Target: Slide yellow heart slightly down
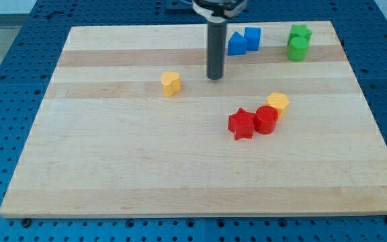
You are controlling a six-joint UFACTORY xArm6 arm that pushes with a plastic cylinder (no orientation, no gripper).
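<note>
Single moment on the pale wooden worktop. The small yellow heart-shaped block is lying in the upper-left-centre of the frame, well apart from every other block. My tip, the lower end of the straight dark rod, is standing to the heart's right and a little toward the view's top, near it but not touching. There are no fingers on this rig, so no open or closed state is to be told. Upper right of centre, a blue triangular block is touching a blue cube-like block; at the upper right, a green star-shaped block is sitting against a green cylinder. Right of centre, a red star-shaped block, a red cylinder and a yellow hexagonal block are forming a touching cluster. Risks, as judged: the tip is standing beside the heart rather than above it, so a direct approach would be driving the block toward the view's left instead of down; an off-centre contact on the rounded lobes would be spinning it or letting it slip aside; and since only a slight shift is asked, a long stroke would be overshooting.
</note>
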